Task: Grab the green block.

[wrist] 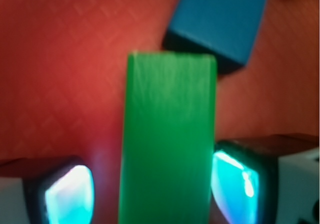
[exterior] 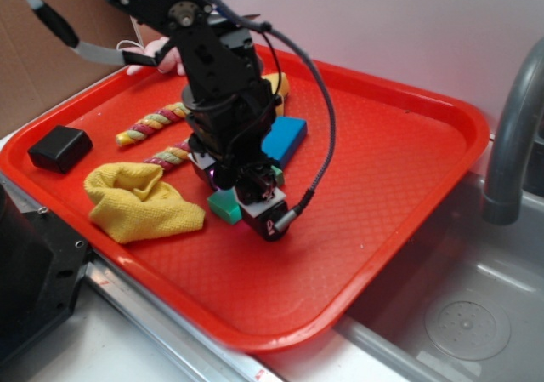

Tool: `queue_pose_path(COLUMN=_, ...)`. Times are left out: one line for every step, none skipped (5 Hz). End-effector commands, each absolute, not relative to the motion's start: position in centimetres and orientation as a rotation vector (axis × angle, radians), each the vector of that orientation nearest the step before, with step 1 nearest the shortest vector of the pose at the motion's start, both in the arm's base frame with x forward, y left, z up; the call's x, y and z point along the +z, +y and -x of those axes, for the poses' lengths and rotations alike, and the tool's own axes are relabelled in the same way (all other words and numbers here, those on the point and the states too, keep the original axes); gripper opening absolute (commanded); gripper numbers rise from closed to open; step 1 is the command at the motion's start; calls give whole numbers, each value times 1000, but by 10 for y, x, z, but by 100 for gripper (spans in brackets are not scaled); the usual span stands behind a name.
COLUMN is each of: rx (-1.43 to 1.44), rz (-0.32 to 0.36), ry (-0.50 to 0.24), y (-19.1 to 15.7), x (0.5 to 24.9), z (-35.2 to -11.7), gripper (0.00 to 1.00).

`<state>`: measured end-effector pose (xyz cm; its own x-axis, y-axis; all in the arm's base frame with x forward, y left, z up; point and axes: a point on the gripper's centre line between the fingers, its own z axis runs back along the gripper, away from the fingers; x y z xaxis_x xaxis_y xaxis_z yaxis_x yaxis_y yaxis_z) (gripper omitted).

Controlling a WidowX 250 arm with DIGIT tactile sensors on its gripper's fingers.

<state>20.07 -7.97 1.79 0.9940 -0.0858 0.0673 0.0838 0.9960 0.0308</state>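
Two fingertips flank the green block (wrist: pixel 167 139) in the wrist view, one on each side: the right pad (wrist: pixel 235 181) sits just beside or against the block's edge, while the left pad (wrist: pixel 67 194) shows a strip of red tray between itself and the block. So the gripper (exterior: pixel 255 196) is spread around the block and not yet clamped on it. The block lies flat on the red tray (exterior: pixel 399 195), near its middle, with only one end peeking out from under the arm in the outside view.

By my reading the step in hand is the closing: the tool is down at block level and lined up along the block's long sides. The next move calls for squeezing the fingers together evenly, then lifting straight up.

The blue block (wrist: pixel 217 19) lies just past the far end of the green one, its corner very near or touching it, so a sideways nudge could shove it. A yellow cloth (exterior: pixel 140 199) lies right beside the green block's near end; a striped twisted rope (exterior: pixel 153 124) and a black box (exterior: pixel 59 148) rest further off and do not interfere
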Motion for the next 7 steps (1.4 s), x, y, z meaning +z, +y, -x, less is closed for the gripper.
queue_pose_path(rx=-26, rz=-59, ry=4, y=-72, x=9, z=-204, gripper=0)
queue_pose_path(rx=-35, rz=-75, ry=6, y=-66, x=35, z=-193, gripper=0)
queue_pose_path(rx=-35, rz=-45, ry=-75, y=-53, x=83, z=-181, gripper=0)
queue_pose_path(rx=-73, rz=-8, ry=-129, y=-44, x=132, z=-189, gripper=0)
queue_pose_path(rx=-20, rz=23, ry=-161, y=-24, x=182, z=-200, gripper=0)
queue_pose_path(rx=31, rz=51, ry=-167, y=-4, x=230, z=-211, gripper=0)
queue_pose_path(rx=61, rz=31, ry=-144, y=0, x=235, z=-218, gripper=0)
